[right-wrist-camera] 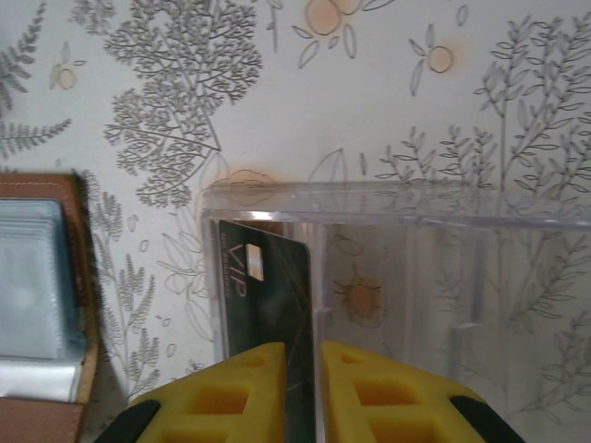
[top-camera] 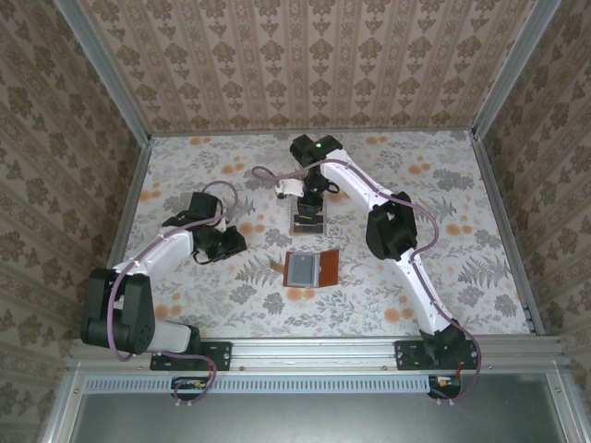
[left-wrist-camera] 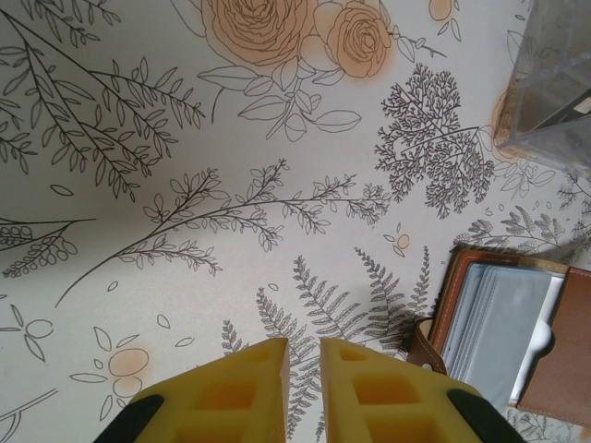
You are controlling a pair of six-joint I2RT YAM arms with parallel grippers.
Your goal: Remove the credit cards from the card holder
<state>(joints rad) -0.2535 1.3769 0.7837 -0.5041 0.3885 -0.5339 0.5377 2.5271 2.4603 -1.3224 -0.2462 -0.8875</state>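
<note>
A dark, thin plastic credit card (right-wrist-camera: 263,295) is gripped by the right fingers (right-wrist-camera: 249,378) inside the clear plastic box (right-wrist-camera: 416,208) near the open reddish-brown leather card holder (top-camera: 310,269) on the desk (top-camera: 443,277), the left fingers (left-wrist-camera: 249,369) being partly open and empty; depositing is judged underway, release being called for next.

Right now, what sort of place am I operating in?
Probably a staged robot test booth, not a real room: patterned wallpaper walls boxed by metal framing, a floral-covered table, and a left arm and right arm bolted to a rail at its near edge.
</note>
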